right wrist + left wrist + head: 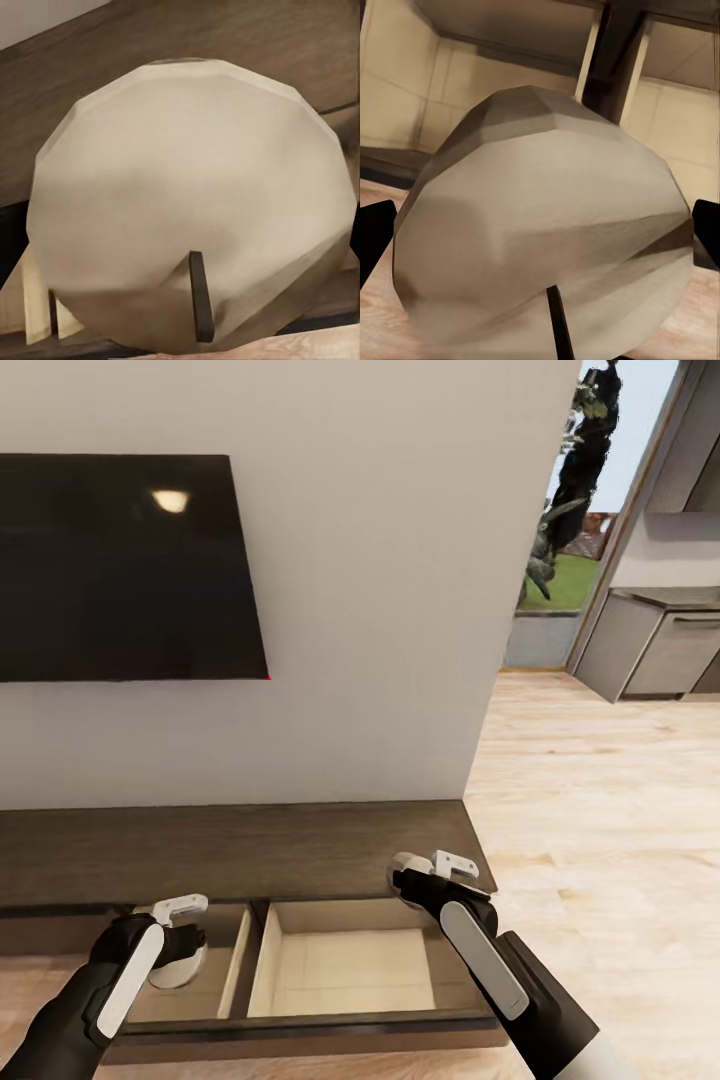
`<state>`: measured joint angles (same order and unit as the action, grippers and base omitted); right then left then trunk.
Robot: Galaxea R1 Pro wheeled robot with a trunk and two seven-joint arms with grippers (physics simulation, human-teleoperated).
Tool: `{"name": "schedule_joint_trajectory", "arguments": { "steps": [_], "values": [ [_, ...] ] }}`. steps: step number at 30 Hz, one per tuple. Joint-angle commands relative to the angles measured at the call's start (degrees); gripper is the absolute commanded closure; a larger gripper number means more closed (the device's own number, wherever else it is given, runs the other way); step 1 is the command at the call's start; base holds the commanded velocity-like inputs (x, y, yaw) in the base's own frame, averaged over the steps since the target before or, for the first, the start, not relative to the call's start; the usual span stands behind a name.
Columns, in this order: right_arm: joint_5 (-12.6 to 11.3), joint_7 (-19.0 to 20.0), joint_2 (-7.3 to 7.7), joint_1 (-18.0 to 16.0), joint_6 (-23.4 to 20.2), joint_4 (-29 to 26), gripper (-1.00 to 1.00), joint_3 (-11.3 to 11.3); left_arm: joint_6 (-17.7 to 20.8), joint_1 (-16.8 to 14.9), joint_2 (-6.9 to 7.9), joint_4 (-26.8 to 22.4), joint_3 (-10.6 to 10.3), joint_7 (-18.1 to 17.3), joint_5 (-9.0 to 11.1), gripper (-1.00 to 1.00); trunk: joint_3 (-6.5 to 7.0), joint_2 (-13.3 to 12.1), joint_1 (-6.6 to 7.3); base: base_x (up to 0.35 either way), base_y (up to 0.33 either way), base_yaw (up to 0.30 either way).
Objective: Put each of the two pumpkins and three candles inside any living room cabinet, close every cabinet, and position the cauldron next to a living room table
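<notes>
Both arms hang over the cabinet (300,850), whose two pale beige drawers stand pulled out below its dark brown top. Left claw (178,950) is pinching a candle (180,965) above the left-hand drawer; right claw (425,875) is pinching a second candle (398,875) over the cabinet's top edge, just behind the right-hand drawer. Judged step: deposit both candles. To do it well, draw the right arm toward the drawer front until its candle is clear of the top board, lower each candle near the drawer floor before letting go, and keep both clear of the divider between the drawers. Candles: stubby, faceted off-white cylinders, matte, each with a short dark wick (199,296). Cabinet: flat wood grain, handle-less; drawer insides smooth, boxy, shallow.
</notes>
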<state>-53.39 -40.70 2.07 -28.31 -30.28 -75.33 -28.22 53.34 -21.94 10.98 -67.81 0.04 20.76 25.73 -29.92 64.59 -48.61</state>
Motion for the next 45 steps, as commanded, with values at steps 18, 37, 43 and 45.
{"name": "schedule_joint_trajectory", "arguments": {
  "steps": [18,37,43,45],
  "values": [
    [-0.40,-0.52,-0.04,-0.07,-0.03,-1.66,1.00,-0.10,0.19,-0.04,0.01,-0.13,-0.04,0.51,0.55,1.00,-0.06,0.04,-0.02,0.121,-0.095,0.000],
    [-0.76,-0.92,-0.26,-0.07,-9.38,2.67,1.00,0.10,-0.07,-0.04,-0.83,-1.21,-0.65,0.43,0.53,1.00,-0.06,0.04,-0.02,0.037,-0.039,0.000],
    [-0.80,-1.04,-0.33,-0.07,-11.93,5.70,1.00,0.18,-0.35,0.04,-3.22,-1.29,-2.06,0.43,0.46,1.00,-0.95,2.05,-1.12,0.000,0.000,0.000],
    [-0.82,-1.04,-0.36,-0.07,-12.12,5.94,1.00,0.18,-0.39,0.05,-3.48,-1.28,-2.49,0.43,0.46,1.00,-1.31,2.85,-1.56,0.000,0.000,0.000]
  ]
}}
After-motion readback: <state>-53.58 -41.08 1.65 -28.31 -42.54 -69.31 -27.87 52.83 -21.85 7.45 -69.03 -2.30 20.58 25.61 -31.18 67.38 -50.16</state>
